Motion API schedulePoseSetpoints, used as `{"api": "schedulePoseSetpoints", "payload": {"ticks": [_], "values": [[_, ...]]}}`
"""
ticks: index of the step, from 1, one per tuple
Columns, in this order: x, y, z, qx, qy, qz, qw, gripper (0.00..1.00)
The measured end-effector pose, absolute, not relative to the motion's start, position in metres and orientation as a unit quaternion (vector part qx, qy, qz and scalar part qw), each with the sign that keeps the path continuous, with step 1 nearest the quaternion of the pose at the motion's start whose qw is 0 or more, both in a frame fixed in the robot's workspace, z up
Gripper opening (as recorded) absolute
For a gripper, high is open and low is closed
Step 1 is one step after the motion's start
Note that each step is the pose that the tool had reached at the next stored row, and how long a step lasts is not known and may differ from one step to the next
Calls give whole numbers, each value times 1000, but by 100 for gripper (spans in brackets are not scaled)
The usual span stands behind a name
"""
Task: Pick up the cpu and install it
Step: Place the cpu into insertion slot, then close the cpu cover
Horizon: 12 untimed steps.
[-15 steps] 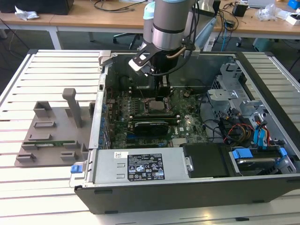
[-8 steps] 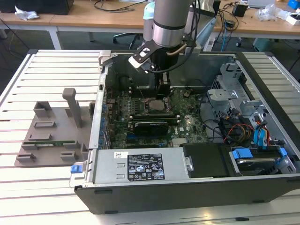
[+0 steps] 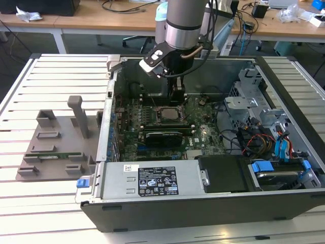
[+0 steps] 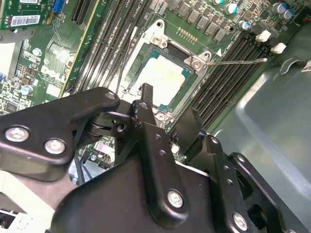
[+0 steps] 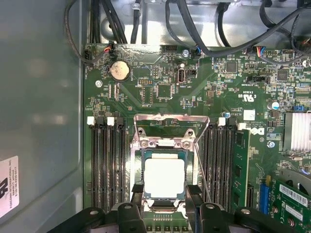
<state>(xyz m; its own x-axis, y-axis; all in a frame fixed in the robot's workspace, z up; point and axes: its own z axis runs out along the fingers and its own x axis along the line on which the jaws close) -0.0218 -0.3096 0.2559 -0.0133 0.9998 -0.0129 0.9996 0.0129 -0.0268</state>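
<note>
The arm [image 3: 183, 25] reached down into the computer case [image 3: 203, 211], which lay open side up on the slatted tabletop [image 3: 56, 71]. Its gripper [image 3: 176, 94] hung low over the middle of the green motherboard [image 3: 203, 127], right above the socket. In the first wrist view the cpu [image 5: 164, 177] lay flat inside the socket frame [image 5: 134, 160], its pale square top facing up, and the socket's hinged metal plate [image 5: 171, 120] stood tipped open beyond it. The jaws stood apart, one to either side of the cpu. Whether they touched its edges or held it I could not tell. Rows of black memory slots [image 5: 104, 165] flanked the socket on both sides, and a round coin battery [image 5: 119, 71] sat farther along the board. In the second wrist view a thin wire lever [image 4: 238, 61] stuck out from one corner of the socket. Off to the exterior view's left, a grey holder fixture [image 3: 56, 147] rested on the tabletop just beside the case, well apart from the gripper. A silver power supply [image 3: 152, 180] with a label filled the case's near edge, and blue-tabbed drive bays [image 3: 282, 147] sat toward the exterior view's right.
</note>
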Motion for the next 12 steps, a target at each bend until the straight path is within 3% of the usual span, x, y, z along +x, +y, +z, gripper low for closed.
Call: {"api": "schedulePoseSetpoints", "payload": {"ticks": [3,4,5,7,8,10,12], "values": [[-22,-310,256,-702,-712,14,5,45],[-22,-310,256,-702,-712,14,5,39],[-22,-310,256,-702,-712,14,5,39],[-22,-310,256,-702,-712,14,5,20],[-22,-310,256,-702,-712,14,5,20],[-22,-310,256,-702,-712,14,5,11],[-21,-310,256,-702,-712,14,5,11]]}}
